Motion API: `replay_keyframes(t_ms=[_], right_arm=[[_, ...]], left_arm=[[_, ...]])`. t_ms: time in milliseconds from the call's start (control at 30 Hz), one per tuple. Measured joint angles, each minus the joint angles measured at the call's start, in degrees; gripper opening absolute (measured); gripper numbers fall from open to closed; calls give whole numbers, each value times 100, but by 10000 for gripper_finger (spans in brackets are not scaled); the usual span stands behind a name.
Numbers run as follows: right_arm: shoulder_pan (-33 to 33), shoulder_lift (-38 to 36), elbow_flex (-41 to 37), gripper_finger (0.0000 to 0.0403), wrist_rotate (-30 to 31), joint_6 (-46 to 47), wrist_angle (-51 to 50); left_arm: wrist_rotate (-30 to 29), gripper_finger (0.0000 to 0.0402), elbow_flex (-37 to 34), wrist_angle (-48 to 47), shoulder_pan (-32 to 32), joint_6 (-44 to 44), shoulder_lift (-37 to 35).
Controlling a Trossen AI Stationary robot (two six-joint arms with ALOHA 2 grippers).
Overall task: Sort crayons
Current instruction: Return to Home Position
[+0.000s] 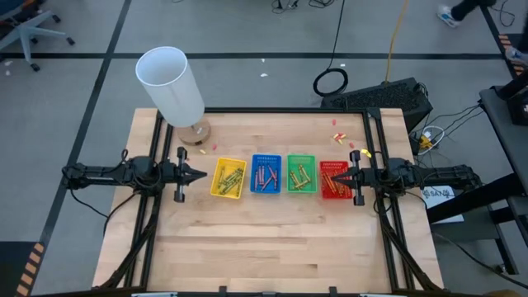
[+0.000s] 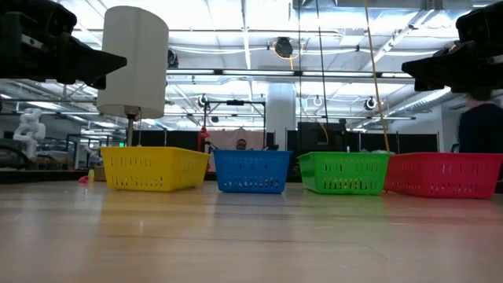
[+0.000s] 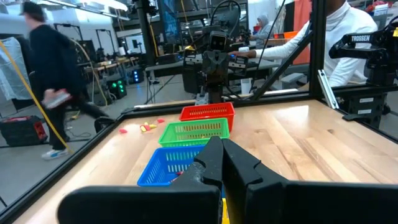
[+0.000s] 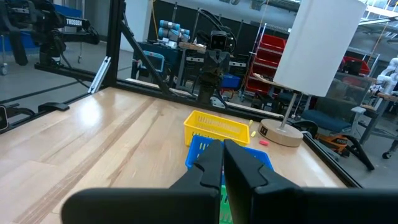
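Four trays stand in a row across the table's middle: yellow (image 1: 228, 177), blue (image 1: 266, 173), green (image 1: 301, 173) and red (image 1: 333, 179). Each holds several crayons (image 1: 232, 176) lying on its floor. My left gripper (image 1: 202, 174) is shut and points level at the yellow tray from the table's left, a little short of it. My right gripper (image 1: 338, 176) is shut and points level from the right, its tips above the red tray. In the wrist views both pairs of fingers (image 3: 221, 158) (image 4: 222, 157) are closed, with nothing between them.
A lamp with a tall white shade (image 1: 172, 82) and a round base (image 1: 195, 132) stands at the far left. Small red and yellow scraps (image 1: 338, 136) lie at the far right, behind the red tray. People (image 3: 43, 74) stand beyond the table's right edge.
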Motion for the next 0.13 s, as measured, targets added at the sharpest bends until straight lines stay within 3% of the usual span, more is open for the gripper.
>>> replay_keyframes(t_ms=[133], right_arm=[[-1, -1, -1, 0, 0, 0, 0]], left_arm=[[0, 1, 0, 0, 0, 0, 2]])
